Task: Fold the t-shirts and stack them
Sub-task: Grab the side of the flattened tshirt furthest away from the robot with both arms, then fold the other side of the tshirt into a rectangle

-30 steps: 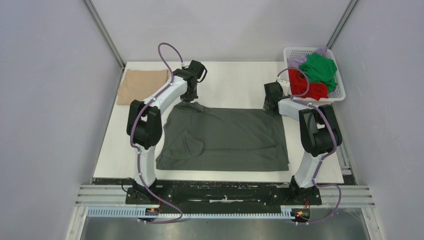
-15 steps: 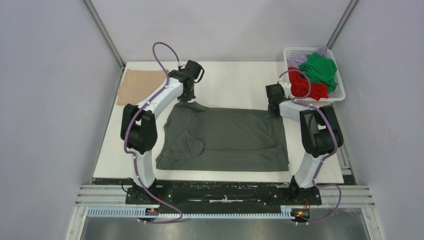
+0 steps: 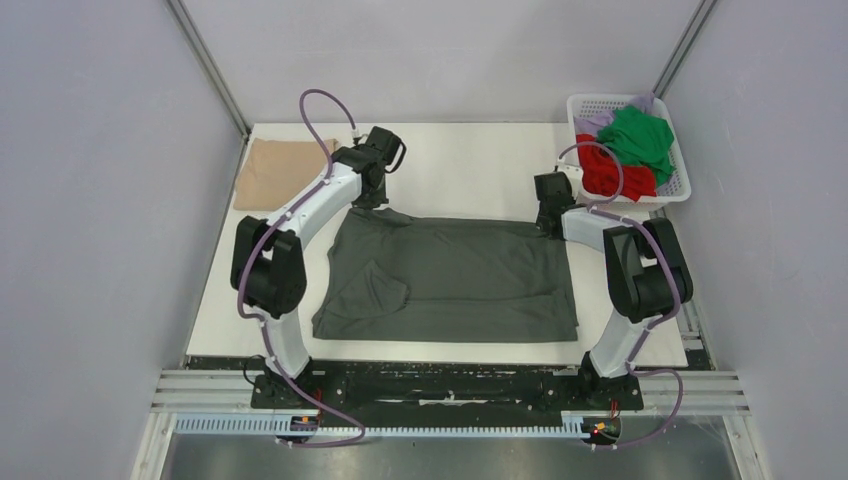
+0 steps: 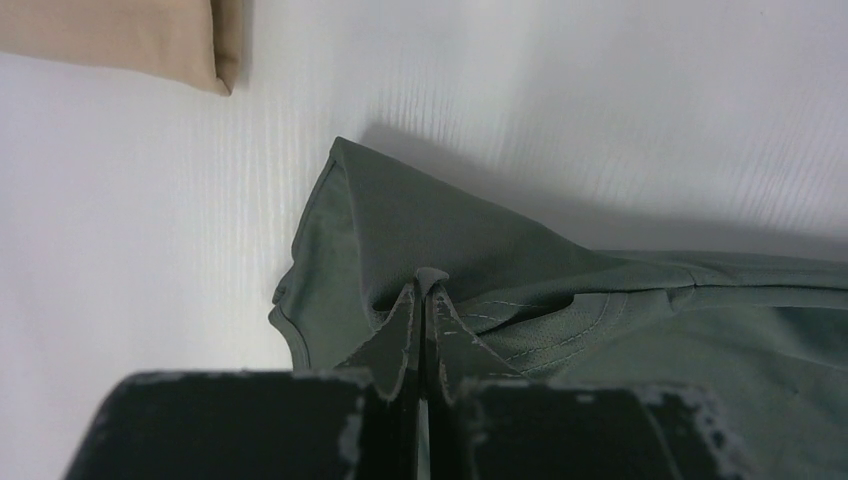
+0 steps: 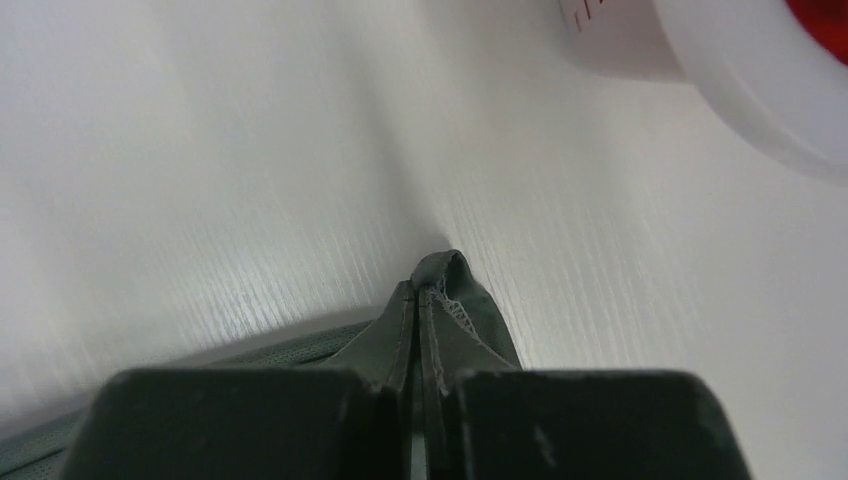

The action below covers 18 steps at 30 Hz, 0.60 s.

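Dark grey t-shirt cloth is pinched by both end effectors along its far edge. The left end effector is closed tight on a fold at the shirt's far left corner. The fabric rises to a small peak between the fingers, with a line of stitching just beside them. The right end effector is likewise clamped on the far right corner, where a hemmed tip of cloth pokes out past the fingertips. From these two grips the shirt spreads toward the near edge of the surface. It lies mostly flat across the middle, with a sleeve folded over onto its left part. A folded beige-tan t-shirt lies at the far left corner of the surface, apart from the grey one. At the far right corner stands a white lattice basket, near the right end effector. It holds a green t-shirt on top, a red t-shirt beside it and a bit of a lilac t-shirt toward the far side.
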Each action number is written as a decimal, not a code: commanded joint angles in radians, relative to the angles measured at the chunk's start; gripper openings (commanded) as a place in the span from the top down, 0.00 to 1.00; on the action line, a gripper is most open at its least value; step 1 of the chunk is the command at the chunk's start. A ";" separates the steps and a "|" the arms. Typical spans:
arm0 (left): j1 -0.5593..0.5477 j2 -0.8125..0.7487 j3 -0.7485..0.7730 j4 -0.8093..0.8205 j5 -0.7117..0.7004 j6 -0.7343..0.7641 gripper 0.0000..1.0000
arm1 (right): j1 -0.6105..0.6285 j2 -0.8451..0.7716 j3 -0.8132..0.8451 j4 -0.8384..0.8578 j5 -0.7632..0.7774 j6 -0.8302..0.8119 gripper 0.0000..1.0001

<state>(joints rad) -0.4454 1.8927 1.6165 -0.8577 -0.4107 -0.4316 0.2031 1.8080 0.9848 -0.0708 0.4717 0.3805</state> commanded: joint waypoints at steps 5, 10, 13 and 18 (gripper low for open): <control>-0.005 -0.159 -0.113 0.049 -0.020 -0.102 0.98 | 0.022 -0.163 -0.112 0.097 0.010 -0.067 1.00; -0.008 -0.227 -0.180 0.052 -0.016 -0.125 0.98 | 0.036 -0.246 -0.171 0.120 -0.016 -0.110 1.00; -0.015 -0.276 -0.222 0.059 -0.013 -0.134 0.98 | 0.042 -0.296 -0.207 0.137 -0.033 -0.129 1.00; -0.039 -0.366 -0.300 0.065 -0.019 -0.159 0.98 | 0.060 -0.368 -0.251 0.150 -0.037 -0.149 1.00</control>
<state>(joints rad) -0.4641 1.6215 1.3567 -0.8257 -0.4103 -0.5247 0.2470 1.5112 0.7631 0.0292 0.4412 0.2661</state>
